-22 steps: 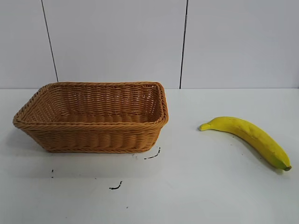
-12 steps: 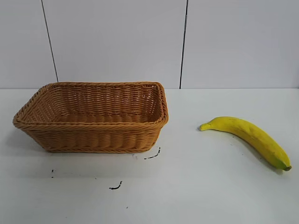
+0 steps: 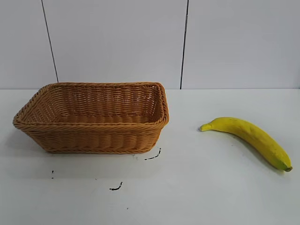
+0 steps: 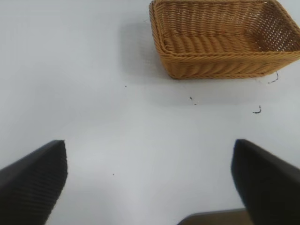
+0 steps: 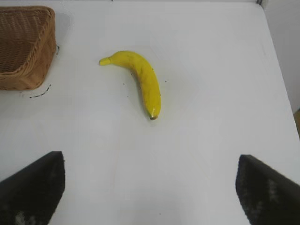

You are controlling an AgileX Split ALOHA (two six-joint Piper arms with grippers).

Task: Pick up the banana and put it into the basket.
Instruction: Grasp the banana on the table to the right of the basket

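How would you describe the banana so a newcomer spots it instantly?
Start at the tan-orange woven wicker basket, the largest thing on the white table. Look to its right, across a bare gap, for the long curved bright yellow banana lying flat on the table. It is the only yellow, smooth-skinned object, with a dark end pointing away from the basket.

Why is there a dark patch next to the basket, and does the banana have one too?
Exterior view: the basket casts a soft grey shadow at its left foot, and the banana only a thin one along its underside. Left wrist view: the shadow beside the basket is wider and blurry-edged. Right wrist view: the banana has almost none.
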